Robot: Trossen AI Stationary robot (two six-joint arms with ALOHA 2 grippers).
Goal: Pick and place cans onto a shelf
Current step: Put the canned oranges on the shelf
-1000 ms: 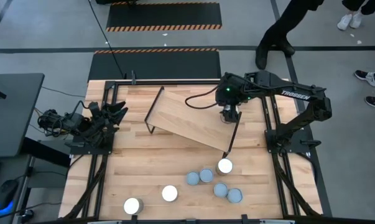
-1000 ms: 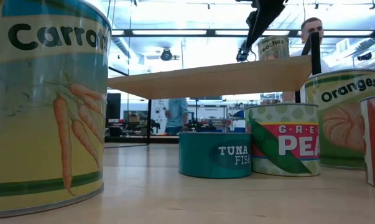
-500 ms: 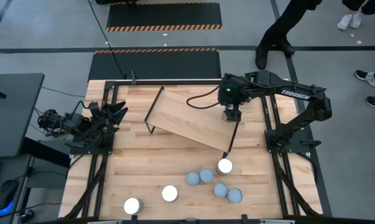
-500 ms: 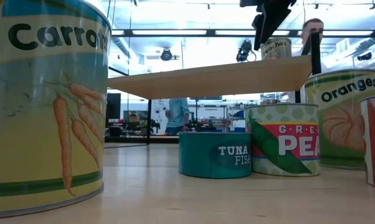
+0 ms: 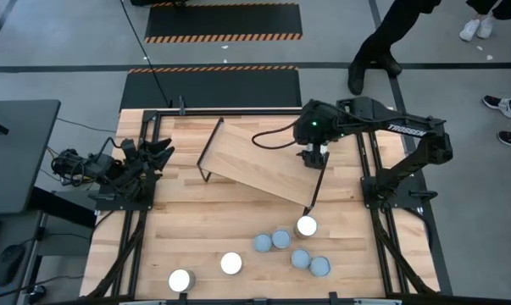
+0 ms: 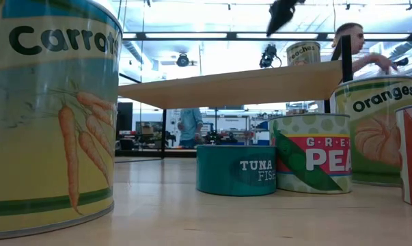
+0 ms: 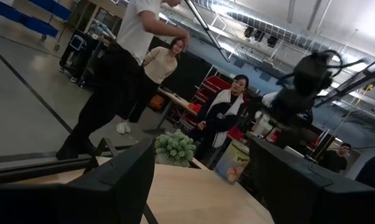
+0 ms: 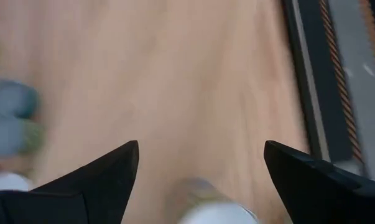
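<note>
The light-wood shelf [image 5: 253, 163] stands askew on black wire legs at the table's far middle; in the low view its board [image 6: 226, 85] shows edge-on. One can marked peaches [image 6: 303, 52] stands upright on the shelf's right end; it also shows in the left wrist view [image 7: 234, 163]. My right gripper [image 5: 313, 158] is open above that can [image 8: 203, 198] and touches nothing; in the low view [image 6: 281, 8] it is near the top edge. Several more cans stand on the table near its front edge: white tops [image 5: 307, 226] [image 5: 230, 263] [image 5: 180, 280] and blue-grey tops [image 5: 280, 239]. My left gripper [image 7: 199, 142] is open and empty at the table's left edge.
A small green plant [image 7: 175, 146] stands beyond the wood surface in the left wrist view. In the low view the near cans read carrots [image 6: 52, 116], tuna [image 6: 236, 171], peas [image 6: 311, 154] and oranges [image 6: 376, 130]. People stand beyond the table's far edge [image 5: 382, 42].
My right gripper has gone up, away from the peaches can, which stays upright on the shelf's right end. The other cans and the left arm have kept still.
</note>
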